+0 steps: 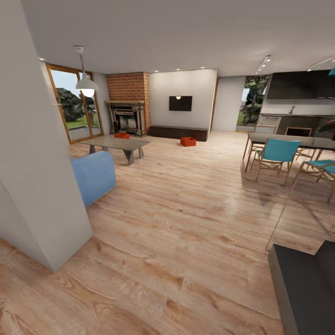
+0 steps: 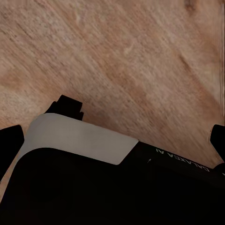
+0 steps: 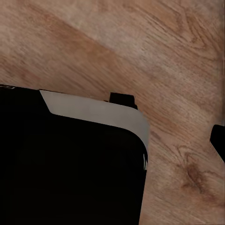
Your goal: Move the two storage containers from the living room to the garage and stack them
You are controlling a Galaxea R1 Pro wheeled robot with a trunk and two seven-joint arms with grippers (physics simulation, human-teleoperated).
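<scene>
Two orange-red boxes to fetch, both far off across the living room: one (image 1: 122,135) sits on the floor behind the low coffee table (image 1: 116,144), near the fireplace (image 1: 125,117), the other (image 1: 188,141) is on the wood floor (image 1: 186,209) just in front of the long dark cabinet (image 1: 178,132) under the TV (image 1: 180,103). Neither is near an arm, so my read is we're at the approach stage, nothing picked up yet, garage part not started. Arms look tucked low for driving: both wrist cameras look down at wood planks past the robot's own black-and-grey body. Jaws: can't tell for either gripper, only dark slivers at the frame edges of the wrist views, could be fingertips, not enough to judge the gap. Boxes are too small at this range to make out ribbing or whether anything is inside. A white wall corner (image 1: 37,186) blocks the near left and cuts off part of the blue armchair (image 1: 95,174). Dining table (image 1: 288,139) and teal chairs (image 1: 277,156) sit to the right; a dark unit (image 1: 302,288) is cropped at the lower right.
</scene>
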